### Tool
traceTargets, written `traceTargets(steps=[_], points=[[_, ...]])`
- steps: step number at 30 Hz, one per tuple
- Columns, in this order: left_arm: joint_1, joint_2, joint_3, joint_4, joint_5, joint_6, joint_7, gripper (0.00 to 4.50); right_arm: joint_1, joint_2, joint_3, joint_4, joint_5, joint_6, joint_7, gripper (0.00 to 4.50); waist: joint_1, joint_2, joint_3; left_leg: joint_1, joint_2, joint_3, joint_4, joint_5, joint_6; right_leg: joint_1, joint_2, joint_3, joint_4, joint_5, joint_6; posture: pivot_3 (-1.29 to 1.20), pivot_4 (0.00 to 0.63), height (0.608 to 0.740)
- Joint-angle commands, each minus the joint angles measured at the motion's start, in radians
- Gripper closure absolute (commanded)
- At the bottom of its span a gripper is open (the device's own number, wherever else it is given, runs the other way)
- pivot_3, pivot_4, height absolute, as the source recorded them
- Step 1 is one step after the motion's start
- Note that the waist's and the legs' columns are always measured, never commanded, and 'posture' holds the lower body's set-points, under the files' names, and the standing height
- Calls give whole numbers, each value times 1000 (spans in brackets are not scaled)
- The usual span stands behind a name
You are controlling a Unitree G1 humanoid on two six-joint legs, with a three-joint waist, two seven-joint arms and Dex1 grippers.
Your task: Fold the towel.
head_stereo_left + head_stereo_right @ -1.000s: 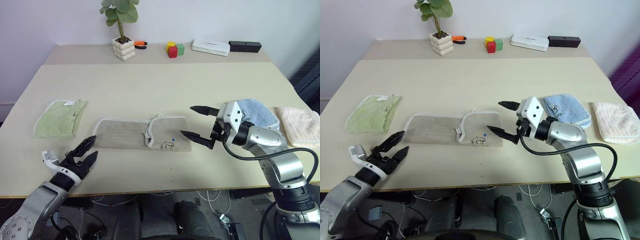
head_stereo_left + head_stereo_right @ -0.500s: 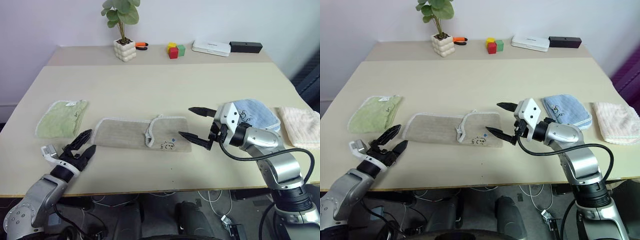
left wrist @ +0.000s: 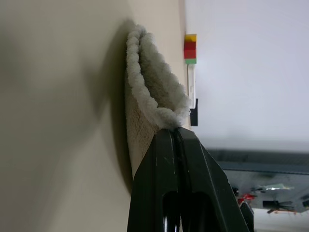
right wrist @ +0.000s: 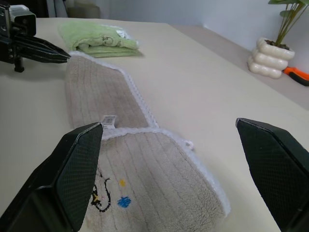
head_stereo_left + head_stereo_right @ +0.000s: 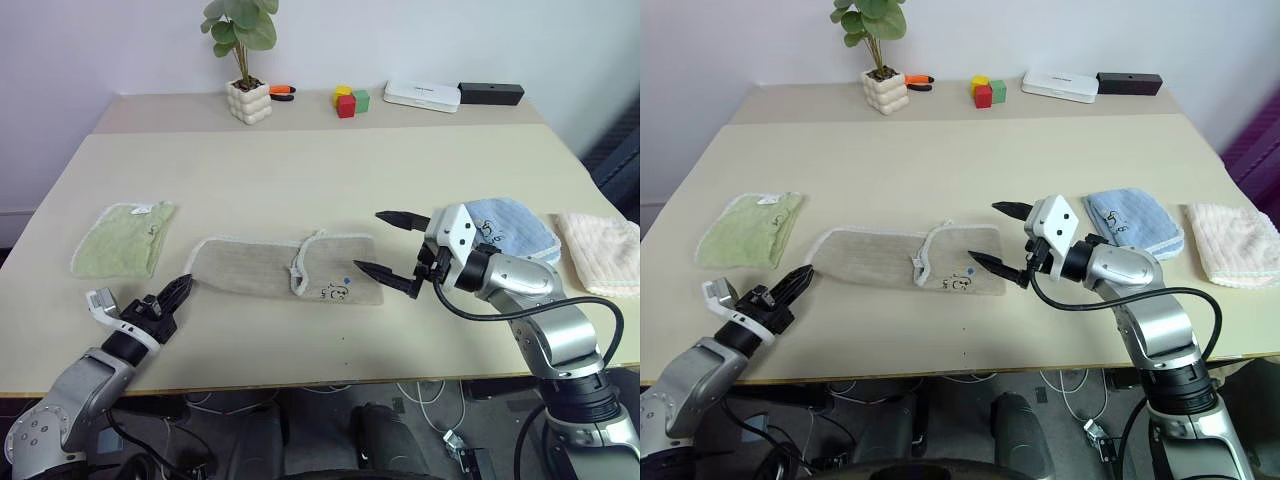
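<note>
Left gripper (image 5: 176, 291) jaws pinch the towel's (image 5: 270, 268) left corner at lower left; right gripper (image 5: 390, 250) jaws gape empty.

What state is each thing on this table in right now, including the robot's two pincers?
Beige towel: lying flat, folded lengthwise, one end pinched.
Left pincer: shut on the beige towel's end.
Right pincer: open, at the towel's other end, holding nothing.
Green towel: folded, lying flat.
Blue towel: folded, lying flat.
Pink towel: folded, lying flat.
Potted plant: upright.
</note>
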Motion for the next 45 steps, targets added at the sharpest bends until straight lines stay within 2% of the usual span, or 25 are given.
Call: traceTargets(steps=[1,5,7,11,12,15,21,27,29,35,39,45], points=[[4,-9,-5,17,40,-16,18,4477,-17,10,0,-40,-3,-26,-6,0,0,0,0,0,0,0,0,0,0,0,0,0,0,0,0,0,150,740],[8,-8,-18,-3,112,-21,21,4477,-20,13,4,-31,-23,-36,-11,0,0,0,0,0,0,0,0,0,0,-1,0,0,-2,0,-1,0,150,740],[5,-19,-13,-6,95,-19,14,4477,-19,13,6,-30,-26,-39,-11,0,-1,0,0,0,0,0,-1,0,0,-1,0,0,-2,1,-1,0,150,740],[3,-2,-43,-51,260,-49,9,4477,-25,13,11,-25,-30,-41,-11,0,0,0,0,0,0,0,-1,0,0,-1,-1,0,-4,1,-2,0,150,740],[-3,-18,-42,-58,244,-52,14,4477,-27,13,11,-23,-30,-41,-11,0,0,0,0,0,0,0,-2,0,0,-1,-1,0,-4,1,-2,0,150,740],[-16,-51,-40,-79,191,-56,61,3615,-30,13,12,-22,-33,-42,-9,0,0,1,0,0,0,0,-3,0,0,-1,-1,0,-5,2,-3,0,150,740],[-4,-71,-35,-109,150,-63,110,703,-29,9,11,-19,-36,-42,-4,0,3,0,0,-4,-1,1,-3,0,0,0,-2,0,-6,2,-3,0,150,740],[-4,-96,-47,-162,159,-107,171,703,-32,13,16,-19,-40,-45,-4,0,2,-1,0,-4,-2,1,-2,0,0,0,-2,0,-7,2,-3,0,150,740],[9,-114,-43,-190,77,-118,199,703,-32,14,20,-19,-44,-49,-4,0,1,-1,0,-4,-2,1,-2,0,0,0,-2,0,-7,2,-3,0,150,740],[119,-130,-15,-251,48,-154,221,703,-19,9,26,-18,-61,-69,-7,0,-3,-2,1,-4,-2,1,-3,0,0,0,-2,0,-7,2,-3,0,150,740],[132,-114,-13,-269,79,-185,219,703,-17,18,30,-18,-59,-68,-10,0,-3,-2,1,-4,-1,1,-3,0,0,-1,-1,1,-8,2,-3,0,150,740],[54,-64,-50,-230,148,-184,238,703,-31,30,41,-11,-61,-70,-10,0,-1,-2,1,-4,-1,1,-3,0,0,-1,-1,0,-8,2,-3,0,150,740]])
